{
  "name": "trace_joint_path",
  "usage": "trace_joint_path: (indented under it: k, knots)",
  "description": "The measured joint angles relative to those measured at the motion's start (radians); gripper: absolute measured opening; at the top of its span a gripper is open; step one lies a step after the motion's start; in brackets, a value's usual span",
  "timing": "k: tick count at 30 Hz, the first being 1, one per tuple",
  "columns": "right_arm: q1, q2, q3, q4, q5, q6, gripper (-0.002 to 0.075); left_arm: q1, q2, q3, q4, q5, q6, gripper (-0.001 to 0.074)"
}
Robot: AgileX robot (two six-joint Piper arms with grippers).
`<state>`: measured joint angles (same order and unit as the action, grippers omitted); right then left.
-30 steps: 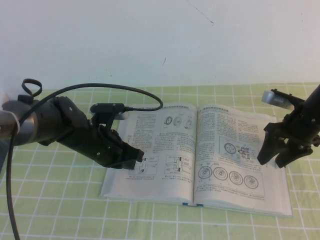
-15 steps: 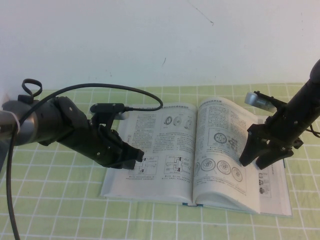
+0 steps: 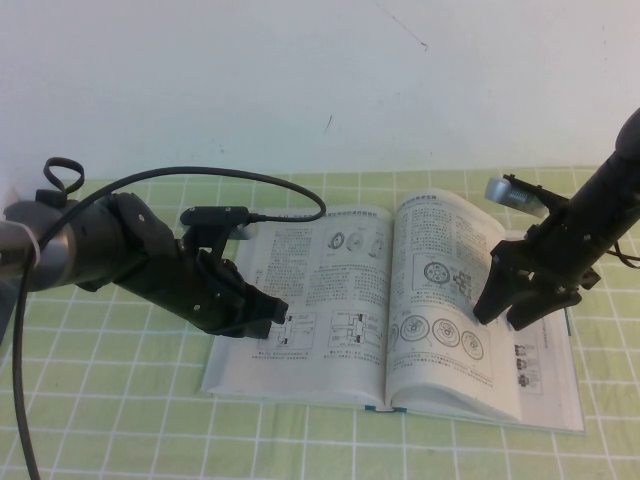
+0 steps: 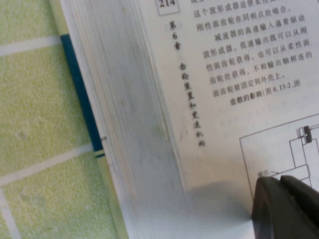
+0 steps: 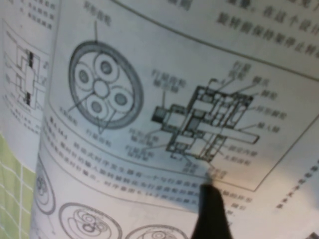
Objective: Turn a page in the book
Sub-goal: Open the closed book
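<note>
Right gripper [image 3: 505, 308] jaws released against bowed page [image 3: 440, 300]; left gripper [image 3: 262, 318] (jaws indiscernible) on book [image 3: 300, 370].

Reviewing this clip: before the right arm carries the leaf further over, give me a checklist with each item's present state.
1. The page is lifted off the right-hand stack: ok, it bows upward.
2. Right gripper is on the page's outer edge with fingers spread: ok.
3. Only one leaf is lifted: cannot tell.
4. Left gripper presses the left-hand side of the book: ok, its tip rests on the paper.
5. The book lies flat and open on the green checked mat: ok.
6. Page free of tearing or creasing: cannot tell.
</note>
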<state>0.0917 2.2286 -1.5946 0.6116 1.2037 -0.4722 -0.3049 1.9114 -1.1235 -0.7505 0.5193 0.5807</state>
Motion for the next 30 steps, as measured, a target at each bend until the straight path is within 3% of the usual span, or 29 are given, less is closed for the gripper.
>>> trace_joint_path:
  k: [9, 18, 30]
  knots:
    - [0.0, 0.001, -0.01, 0.021, 0.0, -0.005, 0.0461, 0.0, 0.0, 0.0, 0.0, 0.0, 0.002, -0.0004]
    - [0.0, 0.001, -0.01, 0.189, -0.003, -0.058, 0.0461, 0.0, 0.0, 0.0, 0.0, 0.0, 0.002, -0.0004]
    - [0.0, 0.001, -0.011, 0.196, -0.006, -0.06, 0.0461, 0.0, 0.0, 0.0, -0.002, 0.0, 0.002, -0.0004]
